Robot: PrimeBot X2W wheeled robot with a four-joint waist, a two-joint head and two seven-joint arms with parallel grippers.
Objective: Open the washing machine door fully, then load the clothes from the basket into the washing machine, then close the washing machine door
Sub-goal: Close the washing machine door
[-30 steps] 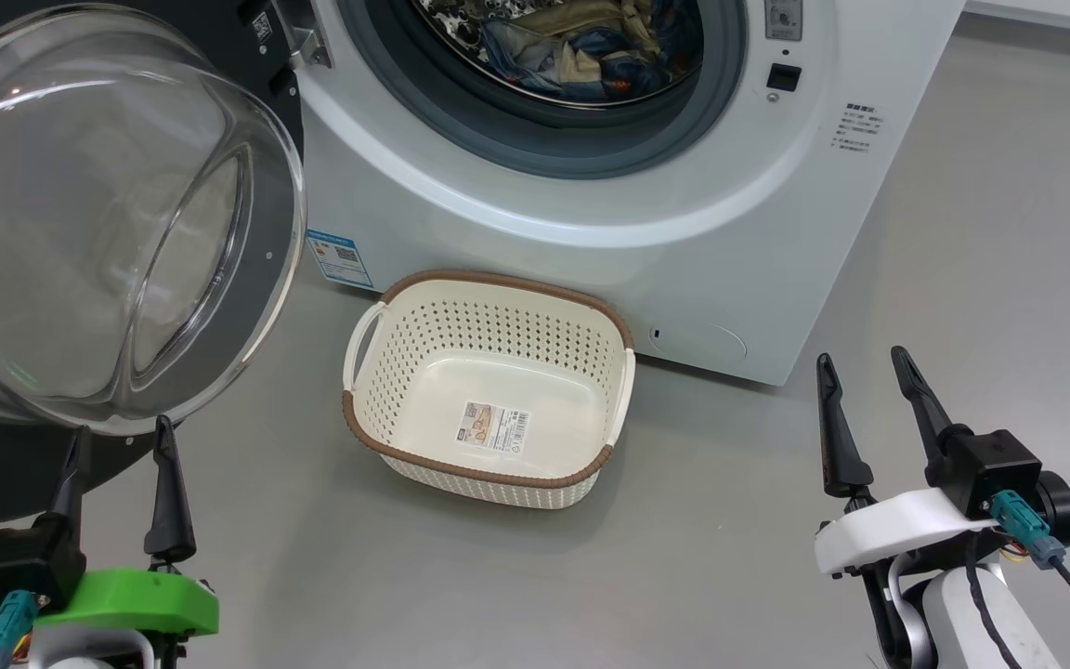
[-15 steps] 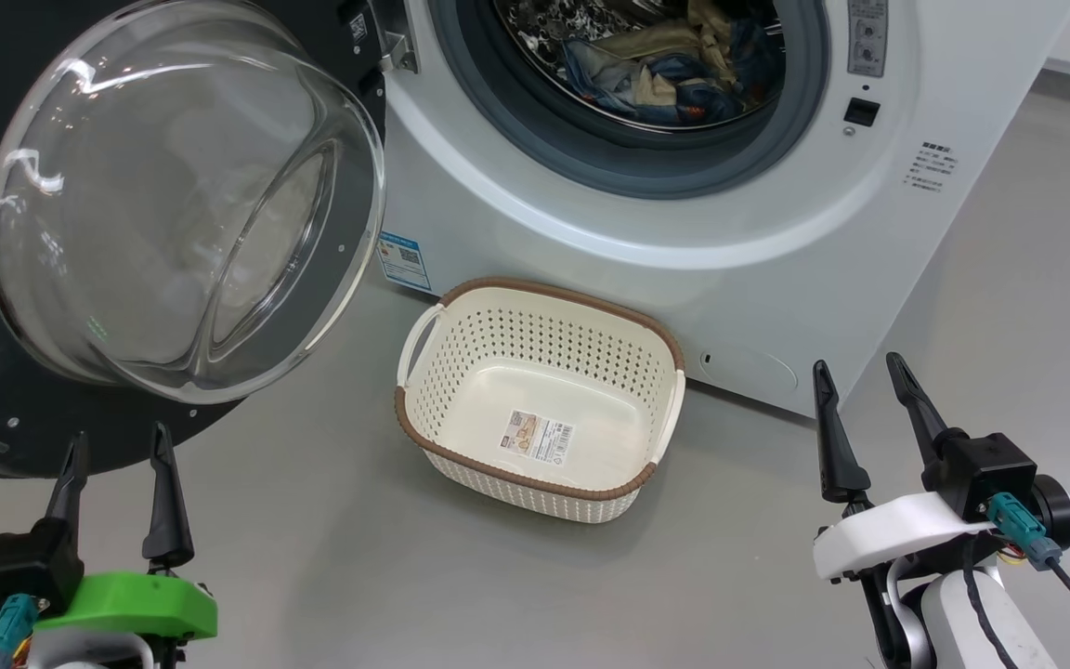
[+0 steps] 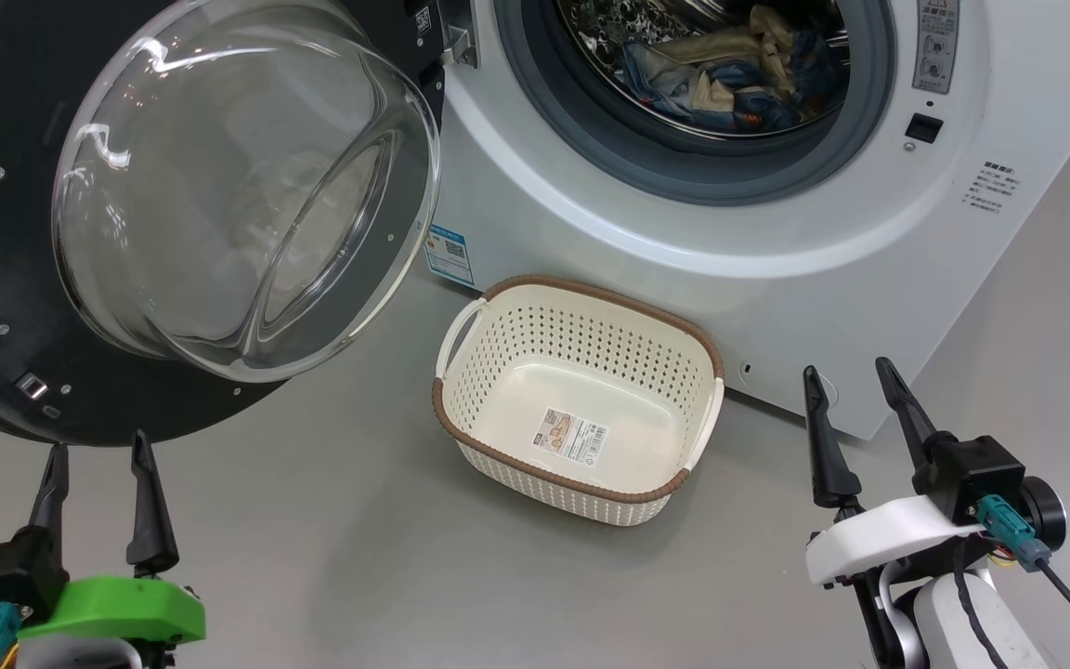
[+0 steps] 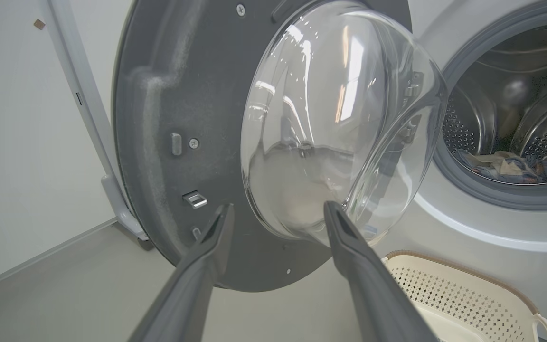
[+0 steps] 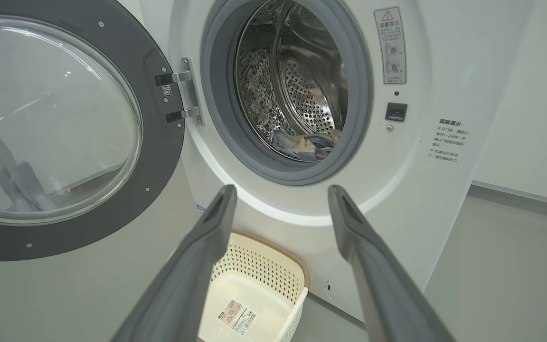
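Hovering well above the grey floor (image 3: pixel 358 539), the left gripper (image 3: pixel 97 446) and the right gripper (image 3: pixel 844 369), each with two long dark fingers (image 3: pixel 147 520), are spread wide and hold nothing. Beyond them the small cream-white perforated plastic basket (image 3: pixel 591 295) with brown rim sits empty, mouth upward, just before the big white front-loading washing machine (image 3: pixel 646 269), long axis roughly along its front, and the blue-and-cream clothes (image 3: pixel 730 84) lie in the drum (image 5: pixel 302 80). Loading looks finished, so closing comes next, I judge: the large round black-rimmed glass door (image 3: pixel 247 186) hangs swung out left, bowl facing the room, and needs a push behind its rim.
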